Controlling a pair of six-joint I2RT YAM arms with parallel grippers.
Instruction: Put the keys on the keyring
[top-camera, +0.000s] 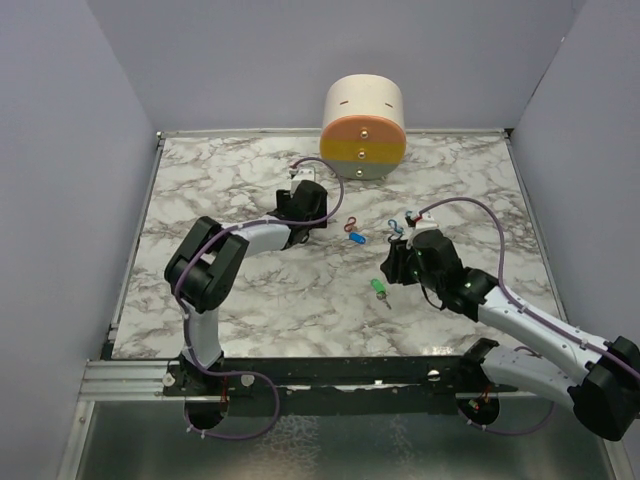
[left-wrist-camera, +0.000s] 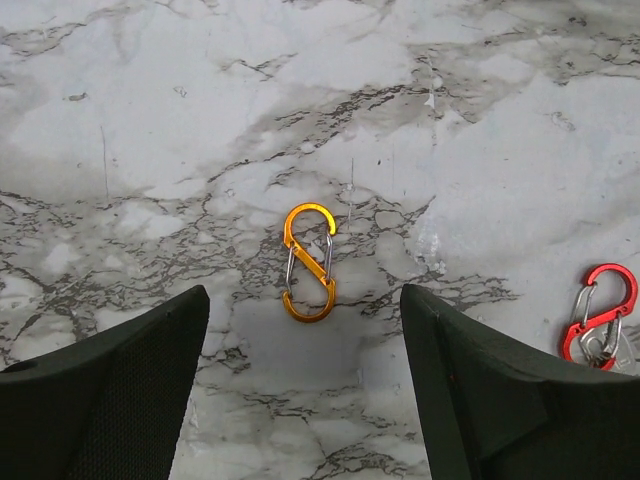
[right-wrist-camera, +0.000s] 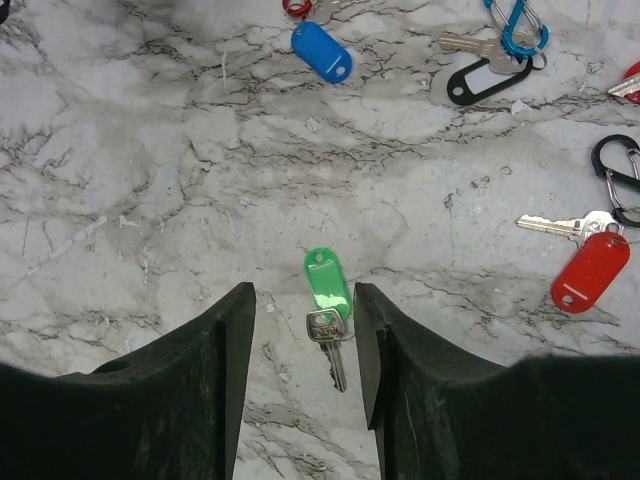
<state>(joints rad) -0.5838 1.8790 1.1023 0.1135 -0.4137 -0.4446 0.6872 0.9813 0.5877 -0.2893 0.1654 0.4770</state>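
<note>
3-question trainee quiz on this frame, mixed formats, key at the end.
1. True or false: the left gripper is open, and the orange clip lies loose on the marble table, between its fingers in the wrist view.
2. What colour is the tag on the key that lies between the right gripper fingers? A blue, B green, C red.
3. Fill in: the clip at the right edge of the left wrist view is ____.
Key: 1 true; 2 B; 3 red.
</note>
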